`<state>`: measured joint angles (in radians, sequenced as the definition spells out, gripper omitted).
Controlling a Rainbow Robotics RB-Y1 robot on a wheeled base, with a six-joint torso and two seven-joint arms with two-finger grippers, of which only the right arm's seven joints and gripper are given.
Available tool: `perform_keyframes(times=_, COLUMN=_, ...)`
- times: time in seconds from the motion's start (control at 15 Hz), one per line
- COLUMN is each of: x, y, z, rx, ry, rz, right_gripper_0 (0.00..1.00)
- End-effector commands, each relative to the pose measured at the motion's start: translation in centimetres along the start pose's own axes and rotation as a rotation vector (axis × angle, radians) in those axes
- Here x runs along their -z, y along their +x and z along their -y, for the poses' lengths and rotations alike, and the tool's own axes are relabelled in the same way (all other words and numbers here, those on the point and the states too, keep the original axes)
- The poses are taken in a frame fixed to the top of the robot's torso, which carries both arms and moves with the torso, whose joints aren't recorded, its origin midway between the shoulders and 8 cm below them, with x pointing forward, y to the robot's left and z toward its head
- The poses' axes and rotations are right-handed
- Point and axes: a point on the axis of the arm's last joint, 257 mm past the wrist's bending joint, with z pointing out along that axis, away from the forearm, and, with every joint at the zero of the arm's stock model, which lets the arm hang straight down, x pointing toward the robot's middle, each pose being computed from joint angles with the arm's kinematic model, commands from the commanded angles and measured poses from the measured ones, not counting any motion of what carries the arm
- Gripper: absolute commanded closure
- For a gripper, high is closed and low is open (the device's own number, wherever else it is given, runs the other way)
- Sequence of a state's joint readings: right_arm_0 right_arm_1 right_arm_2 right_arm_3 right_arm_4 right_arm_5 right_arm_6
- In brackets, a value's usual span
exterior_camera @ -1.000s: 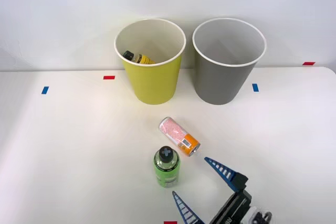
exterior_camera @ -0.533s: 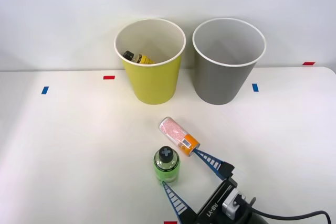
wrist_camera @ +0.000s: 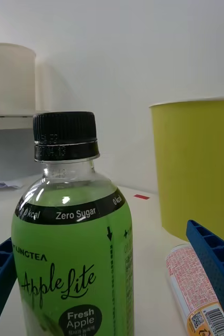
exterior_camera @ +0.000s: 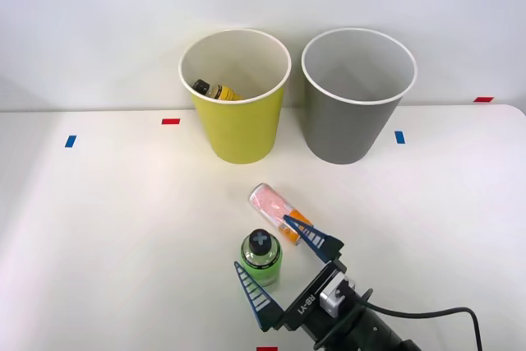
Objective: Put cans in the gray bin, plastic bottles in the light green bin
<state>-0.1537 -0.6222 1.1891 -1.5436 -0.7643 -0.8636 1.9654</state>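
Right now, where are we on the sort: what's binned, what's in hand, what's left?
Done: one yellow-labelled bottle lies inside the light green bin. In hand: nothing is gripped yet; the right gripper is open, its fingers on either side of the upright green bottle. Left: bin that bottle, then move the can, lying on the table, into the gray bin.

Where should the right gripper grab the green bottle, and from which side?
Grip the green bottle on its labelled body below the black cap, coming in level from the robot's side. It stands upright and its round body already sits between the open right gripper fingers. One finger passes right beside or over the can lying there, so probably close gently.
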Motion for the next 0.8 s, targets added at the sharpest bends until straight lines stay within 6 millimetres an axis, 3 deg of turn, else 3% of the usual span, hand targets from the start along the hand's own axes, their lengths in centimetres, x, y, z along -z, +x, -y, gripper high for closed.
perform_keyframes(times=0.07, x=-0.38, y=-0.13, z=0.11, rx=0.002, ry=0.004, rz=0.004, right_gripper_0=0.0)
perform_keyframes(times=0.8, x=-1.28, y=0.37, z=-0.44, rx=0.024, ry=-0.012, rz=-0.017, right_gripper_0=0.0)
